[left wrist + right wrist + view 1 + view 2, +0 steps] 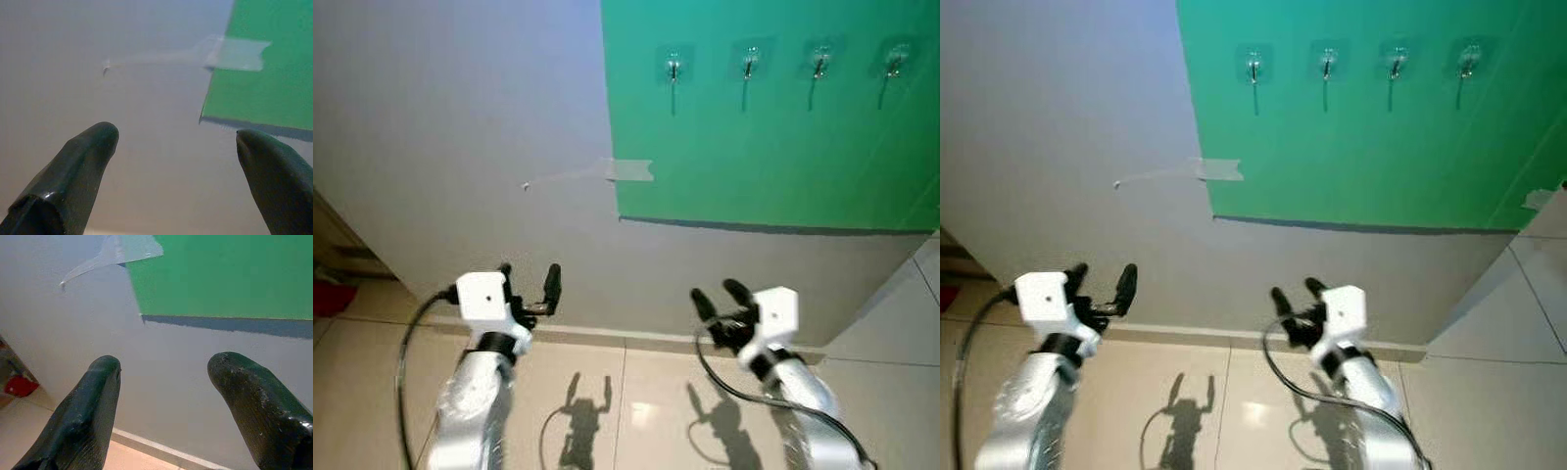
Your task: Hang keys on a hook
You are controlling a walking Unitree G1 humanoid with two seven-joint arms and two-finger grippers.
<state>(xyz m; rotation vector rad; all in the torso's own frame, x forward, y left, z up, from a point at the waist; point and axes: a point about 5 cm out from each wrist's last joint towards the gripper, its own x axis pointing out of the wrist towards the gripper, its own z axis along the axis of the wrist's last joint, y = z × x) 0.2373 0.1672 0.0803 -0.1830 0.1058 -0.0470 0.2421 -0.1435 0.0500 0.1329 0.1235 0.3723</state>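
A wall [460,117] stands straight ahead of the robot, meeting a tiled floor [636,411] at a baseboard [607,336] low in the scene. A large sheet [773,127] is fixed to the upper right part of the wall. Four hooks [674,69] sit in a row across the top of the sheet, side by side and apart from one another. A strip of tape [628,170] lies over the sheet's left edge, reaching leftward onto the bare wall. The left gripper [530,284] and right gripper [720,298] are raised in front of the wall's lower part, above the floor, well below the hooks; the left one is under the tape, the right one under the sheet's lower edge
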